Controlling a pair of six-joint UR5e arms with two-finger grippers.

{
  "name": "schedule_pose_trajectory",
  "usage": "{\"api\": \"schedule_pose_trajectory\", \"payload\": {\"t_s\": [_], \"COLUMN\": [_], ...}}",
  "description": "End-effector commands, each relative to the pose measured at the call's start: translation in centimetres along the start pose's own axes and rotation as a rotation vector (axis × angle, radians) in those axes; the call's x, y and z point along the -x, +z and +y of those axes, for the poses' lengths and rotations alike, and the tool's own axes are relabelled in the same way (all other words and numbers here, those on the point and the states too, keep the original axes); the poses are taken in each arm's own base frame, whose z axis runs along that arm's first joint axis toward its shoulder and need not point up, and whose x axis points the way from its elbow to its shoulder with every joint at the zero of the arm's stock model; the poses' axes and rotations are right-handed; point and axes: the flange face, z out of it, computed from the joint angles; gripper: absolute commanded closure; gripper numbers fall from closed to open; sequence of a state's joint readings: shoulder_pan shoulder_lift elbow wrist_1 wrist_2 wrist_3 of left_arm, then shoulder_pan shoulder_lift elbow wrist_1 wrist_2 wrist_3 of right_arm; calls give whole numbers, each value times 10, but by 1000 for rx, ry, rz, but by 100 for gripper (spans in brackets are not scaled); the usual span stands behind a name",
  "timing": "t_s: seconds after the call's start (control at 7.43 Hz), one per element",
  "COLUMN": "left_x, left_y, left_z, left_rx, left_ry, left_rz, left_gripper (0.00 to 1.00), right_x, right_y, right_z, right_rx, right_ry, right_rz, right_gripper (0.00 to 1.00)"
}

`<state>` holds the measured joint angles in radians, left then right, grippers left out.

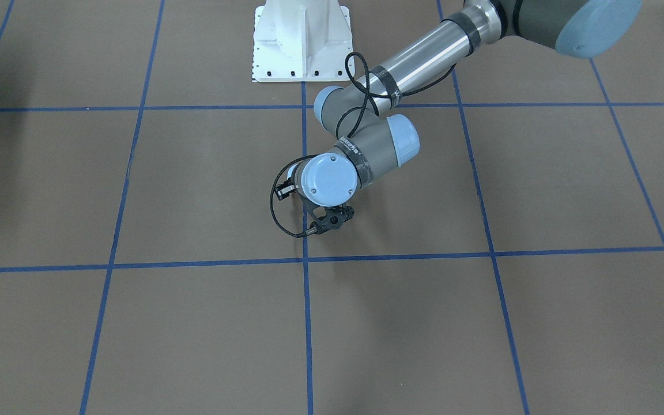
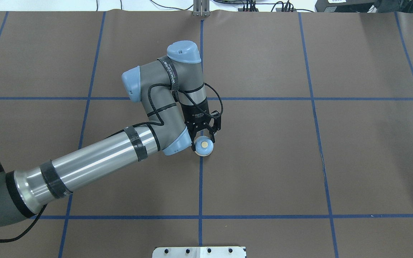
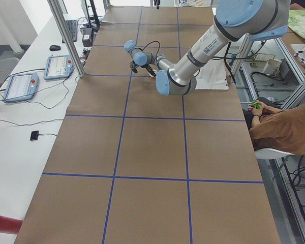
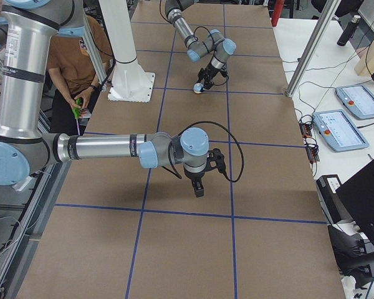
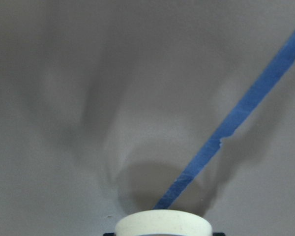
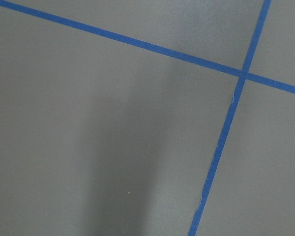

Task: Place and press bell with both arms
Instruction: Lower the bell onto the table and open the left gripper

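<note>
The bell [image 2: 205, 145], with a light blue dome and a cream button, sits between the fingers of my left gripper [image 2: 203, 140] near the table's middle, on a blue tape line. The gripper is shut on it. The left wrist view shows only the bell's cream base ring [image 5: 162, 223] low over the brown table, with a shadow beneath. In the front-facing view the left gripper [image 1: 326, 222] shows under a wrist joint cap and the bell is hidden. My right gripper [image 4: 198, 188] shows only in the exterior right view, pointing down over bare table; it is wide open.
The white bolted pedestal [image 1: 301, 40] stands at the robot's edge of the table. Blue tape lines [image 6: 221, 147] grid the brown table top. An operator [image 3: 284, 127] sits beside the table. Teach pendants [image 3: 20, 86] lie on the white side bench.
</note>
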<state>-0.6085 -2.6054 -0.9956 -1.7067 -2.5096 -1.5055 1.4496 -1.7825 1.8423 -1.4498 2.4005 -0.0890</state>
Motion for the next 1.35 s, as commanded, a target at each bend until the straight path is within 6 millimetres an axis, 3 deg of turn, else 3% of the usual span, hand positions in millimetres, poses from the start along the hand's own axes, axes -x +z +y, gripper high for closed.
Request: {"api": "schedule_pose_trajectory", "payload": {"t_s": [0.0,0.27,0.54,0.67,0.81,1.21], "left_x": [4,4,5,5,10,10], "left_y": [4,3,1,1,6,-5], "left_z": [-4,-4,-7,-6,-8,-8], "left_rx": [1,0,-3,-3,-1,-5], "left_ry": [-4,-4,-4,-2,-7,1], "left_rz": [-4,-4,-2,-2,-6,9], "left_gripper": [51,49,38,27,1,1], "right_x": [0,1,1,0,0,1], "right_y": [0,-1,-1,0,0,0], "right_z": [0,0,0,0,0,-1], "right_rx": [0,-1,-1,1,1,1], "right_ry": [1,0,0,3,3,0], "right_rz": [0,-2,-2,0,0,-1], "right_gripper": [0,0,0,0,0,0]}}
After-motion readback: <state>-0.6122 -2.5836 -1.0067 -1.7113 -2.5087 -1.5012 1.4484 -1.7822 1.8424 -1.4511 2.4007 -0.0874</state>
